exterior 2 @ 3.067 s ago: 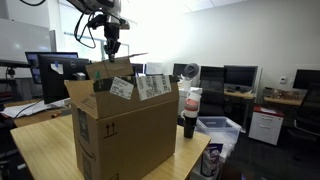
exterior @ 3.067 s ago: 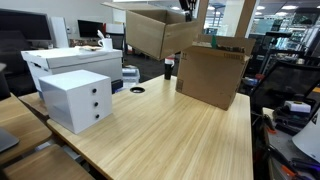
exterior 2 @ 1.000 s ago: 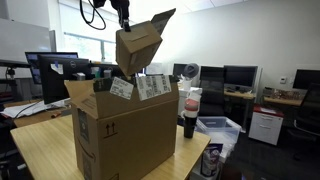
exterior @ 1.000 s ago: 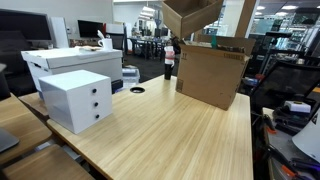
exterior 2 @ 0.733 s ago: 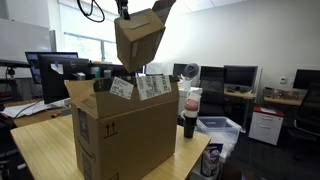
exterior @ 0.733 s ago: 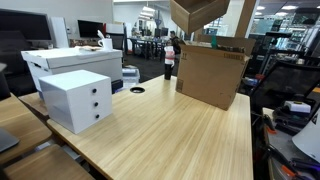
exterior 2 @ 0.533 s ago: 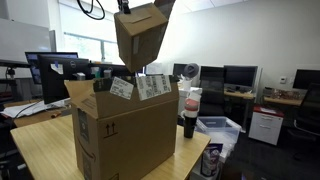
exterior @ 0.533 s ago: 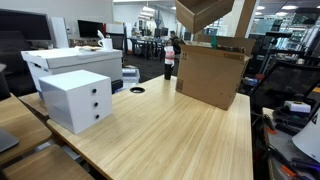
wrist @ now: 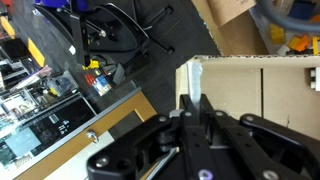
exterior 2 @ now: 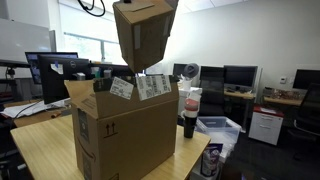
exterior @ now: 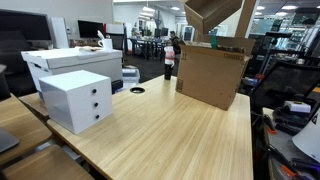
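Observation:
A small open cardboard box (exterior: pixel 214 14) hangs tilted in the air above a large open cardboard box (exterior: pixel 212 72) that stands on the wooden table (exterior: pixel 150 130). Both boxes also show in the other exterior view, the small one (exterior 2: pixel 143 36) over the large one (exterior 2: pixel 125 135). In the wrist view my gripper (wrist: pixel 192 108) is shut on the thin upper wall of the small box (wrist: pixel 189 78), whose pale inside (wrist: pixel 260 95) shows beyond the fingers. In both exterior views the gripper is cut off by the top edge.
A white drawer unit (exterior: pixel 77 98) and a white case (exterior: pixel 68 60) stand on the table. A dark bottle (exterior 2: pixel 189 112) stands by the large box, a cup (exterior 2: pixel 210 160) near the table edge. Monitors (exterior 2: pixel 240 78) and an office chair (wrist: pixel 120 30) surround the table.
The small box has risen from beside the large box's top, tipped upward, and shifted to hang over the large box. The large box has not moved.

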Available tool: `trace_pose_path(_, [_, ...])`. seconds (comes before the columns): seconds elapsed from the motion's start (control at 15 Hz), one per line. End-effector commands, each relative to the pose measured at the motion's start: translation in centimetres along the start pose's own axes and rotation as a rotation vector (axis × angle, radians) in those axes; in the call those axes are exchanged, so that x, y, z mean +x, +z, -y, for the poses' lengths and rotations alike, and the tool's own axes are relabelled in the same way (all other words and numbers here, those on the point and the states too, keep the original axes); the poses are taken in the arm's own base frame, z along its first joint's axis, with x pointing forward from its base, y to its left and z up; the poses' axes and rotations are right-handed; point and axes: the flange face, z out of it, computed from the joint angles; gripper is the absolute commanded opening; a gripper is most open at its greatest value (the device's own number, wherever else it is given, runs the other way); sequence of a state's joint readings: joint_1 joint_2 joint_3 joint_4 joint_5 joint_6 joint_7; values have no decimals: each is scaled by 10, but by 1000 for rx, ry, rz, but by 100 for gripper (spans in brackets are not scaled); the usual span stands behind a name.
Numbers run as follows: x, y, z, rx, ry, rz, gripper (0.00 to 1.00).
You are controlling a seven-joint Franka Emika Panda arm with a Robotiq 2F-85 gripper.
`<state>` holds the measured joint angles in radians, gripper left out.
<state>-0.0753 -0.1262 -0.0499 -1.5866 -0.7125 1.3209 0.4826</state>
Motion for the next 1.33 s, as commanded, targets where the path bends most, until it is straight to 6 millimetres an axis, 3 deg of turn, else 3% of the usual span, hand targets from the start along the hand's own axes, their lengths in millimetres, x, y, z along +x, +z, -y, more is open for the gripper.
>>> trace_pose_path(0.0, [-5, 2, 1, -94, 30, -13, 5])
trace_pose_path(0.8, [-27, -2, 68, -398, 14, -131, 5])
trace_pose_path(1.27, [-48, 6, 91, -487, 58, -203, 5])
